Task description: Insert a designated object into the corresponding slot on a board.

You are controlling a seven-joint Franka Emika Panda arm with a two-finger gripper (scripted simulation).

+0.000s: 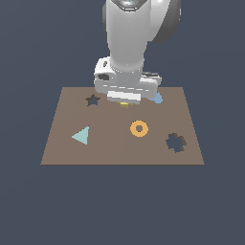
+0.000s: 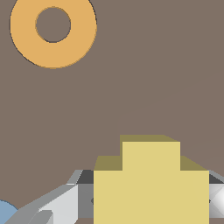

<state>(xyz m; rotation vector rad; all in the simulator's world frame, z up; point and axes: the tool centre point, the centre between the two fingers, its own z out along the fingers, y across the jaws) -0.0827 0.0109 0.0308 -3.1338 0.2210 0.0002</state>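
In the exterior view we see the whole board [image 1: 122,143], w/ the arm [image 1: 127,38] coming down over its far edge. The gripper [image 1: 124,101] sits low there, just above the board. Under it we can see only a tiny bit of the yellow piece [image 1: 124,104]. The rest is hidden by the gripper body.

This view also shows things the wrist view can't: the slot [image 1: 175,142], a dark cross hole near the board's front corner on the exterior view's right, well apart from the piece. There is a star hole [image 1: 92,100] near the far edge on the exterior view's left, and a pale green triangle [image 1: 82,135] nearer the front. The ring [image 1: 139,128] lies between the gripper and the slot. A blue blob [image 1: 157,99] peeks out just beside the gripper, mostly hidden.

The wrist view shows the piece [image 2: 151,183] up close, big and clear. It has stepped edges, like the top arm of a cross, w/ that arm pointing toward the ring [image 2: 53,27]. Its lower part is cut off by the pic edge, so we can't tell its full shape or long axis. A grey finger [image 2: 65,203] sits on one side of it and another bit of grey on the other side, so the jaws look clamped on the piece. A bit of the blob [image 2: 6,212] shows at the corner.
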